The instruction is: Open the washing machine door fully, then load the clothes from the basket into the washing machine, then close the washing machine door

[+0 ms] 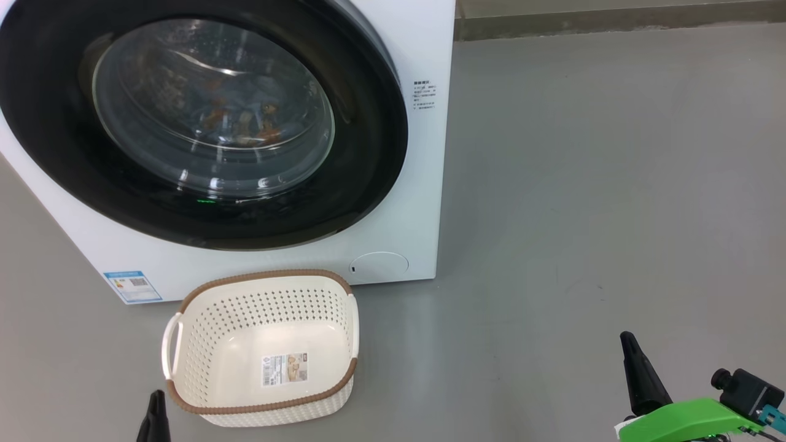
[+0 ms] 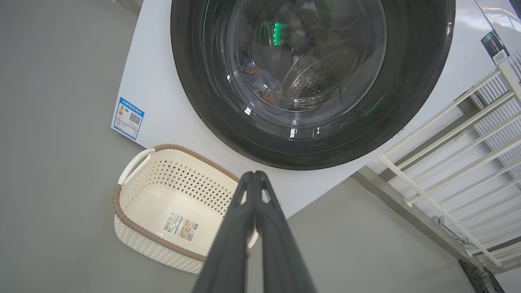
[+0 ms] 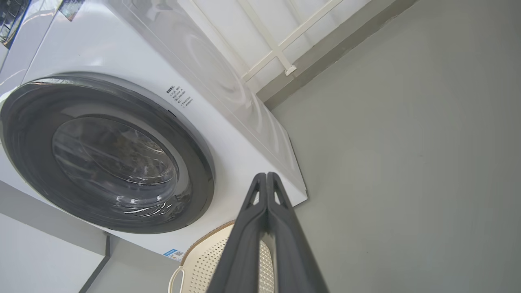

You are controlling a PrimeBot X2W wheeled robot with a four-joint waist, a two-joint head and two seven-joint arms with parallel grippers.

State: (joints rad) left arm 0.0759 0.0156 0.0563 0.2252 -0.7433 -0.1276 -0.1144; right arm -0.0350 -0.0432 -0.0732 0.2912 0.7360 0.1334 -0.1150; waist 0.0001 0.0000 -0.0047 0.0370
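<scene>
- The left jaws are pressed together on nothing. Their long dark fingers (image 2: 234, 236) hang near the left front corner of the small cream-white perforated plastic basket (image 1: 202, 344).
- The right jaws are also together and empty, well off to the right above the bare grey floor (image 1: 583, 215).
- The basket stands empty on the floor, just in front of the large white front-loading washing machine (image 1: 424, 184).
- The light blue clothes with orange figures (image 1: 245, 123) lie in the drum, behind the large round black-ringed glass door (image 1: 368, 141), which sits flush.
- All three steps look done. The next move calls only for checking that the latch has caught.
- A white railing (image 2: 447, 162) stands beside the machine, and nothing blocks the way.
</scene>
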